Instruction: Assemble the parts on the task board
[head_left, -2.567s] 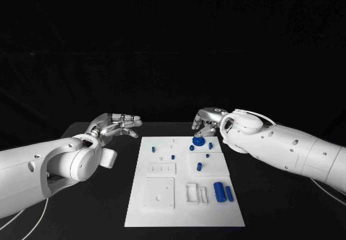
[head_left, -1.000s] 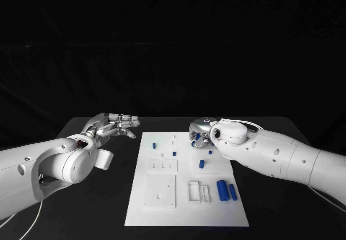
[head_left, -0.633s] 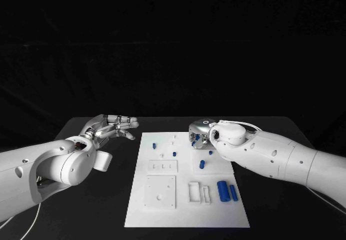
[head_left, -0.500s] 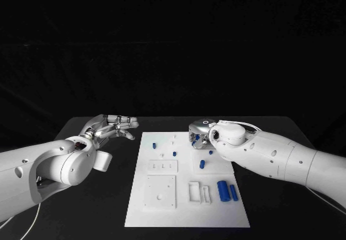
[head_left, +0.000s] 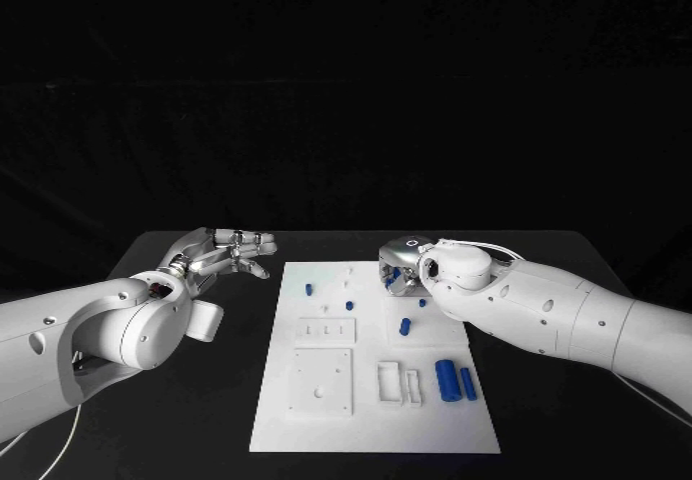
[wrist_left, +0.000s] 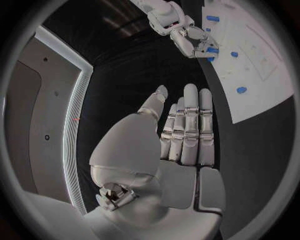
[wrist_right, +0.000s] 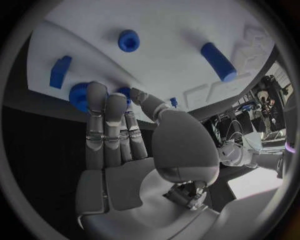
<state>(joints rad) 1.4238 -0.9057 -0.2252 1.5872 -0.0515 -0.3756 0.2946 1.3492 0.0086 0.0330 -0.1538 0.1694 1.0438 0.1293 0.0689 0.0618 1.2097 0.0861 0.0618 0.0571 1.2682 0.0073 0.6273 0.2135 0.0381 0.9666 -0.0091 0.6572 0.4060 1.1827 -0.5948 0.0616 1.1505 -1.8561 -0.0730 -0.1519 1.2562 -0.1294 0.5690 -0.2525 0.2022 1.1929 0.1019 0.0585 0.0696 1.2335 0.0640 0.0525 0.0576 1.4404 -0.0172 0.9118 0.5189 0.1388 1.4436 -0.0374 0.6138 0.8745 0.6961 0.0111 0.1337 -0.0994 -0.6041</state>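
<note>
The white task board (head_left: 375, 420) lies in the middle of the black table. My right hand (head_left: 397, 270) is low over the board's far right corner. In the right wrist view its fingers (wrist_right: 103, 115) and thumb pinch a round blue part (wrist_right: 78, 96) that rests on the board. My left hand (head_left: 224, 252) hovers left of the board's far corner, its fingers (wrist_left: 187, 125) straight and apart, holding nothing. Small blue pegs (head_left: 307, 291) (head_left: 349, 306) (head_left: 405, 326) stand on the board. Two blue cylinders (head_left: 446, 380) (head_left: 466, 380) lie near its right edge.
White raised blocks (head_left: 320, 380) and a slotted holder (head_left: 392, 383) take up the board's near half. A blue peg (wrist_right: 129, 40), a blue cylinder (wrist_right: 219, 61) and a blue block (wrist_right: 60, 71) lie close to my right hand. Bare black table (head_left: 577, 330) flanks the board.
My right hand has come down onto the round blue part, which lay uncovered below it 2.6 s ago. Over the last second neither hand has moved noticeably.
</note>
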